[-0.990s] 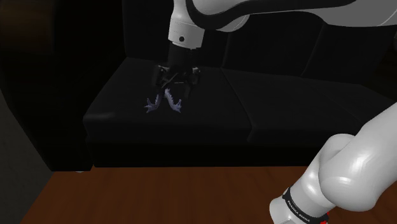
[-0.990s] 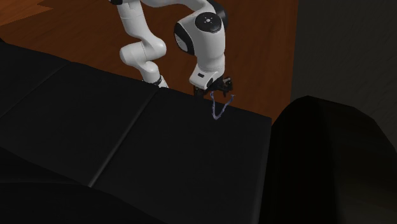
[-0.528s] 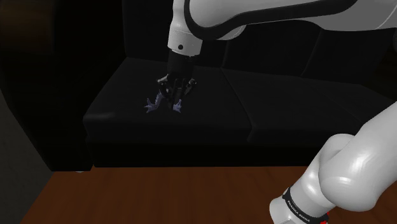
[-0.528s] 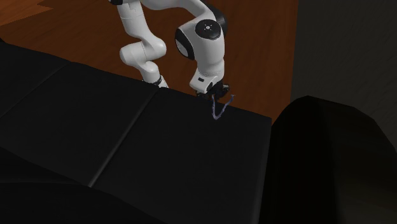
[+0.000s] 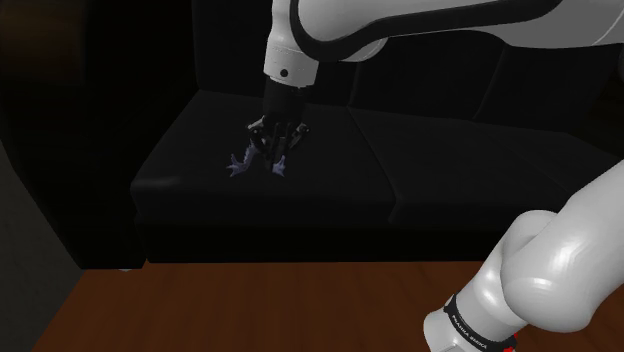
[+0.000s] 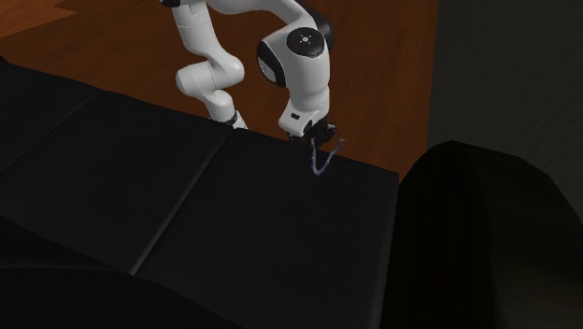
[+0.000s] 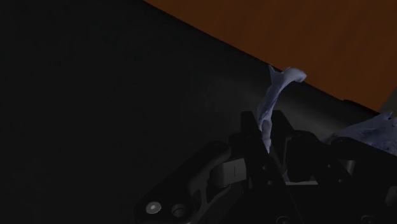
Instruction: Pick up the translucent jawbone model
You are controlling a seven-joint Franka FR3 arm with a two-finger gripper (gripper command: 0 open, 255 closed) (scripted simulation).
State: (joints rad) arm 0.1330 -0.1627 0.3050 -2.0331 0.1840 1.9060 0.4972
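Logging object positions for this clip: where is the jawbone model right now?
The jawbone model lies on the dark sofa's seat cushion on the shoulder view's left, near the front edge, under the gripper, whose fingers clasp it.

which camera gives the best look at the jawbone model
The wrist view: the jawbone model is close up, one pale bluish branch clasped in the claw. The shoulder view shows its two ends poking out under the claw on the dark sofa; the second exterior view shows a thin pale loop.
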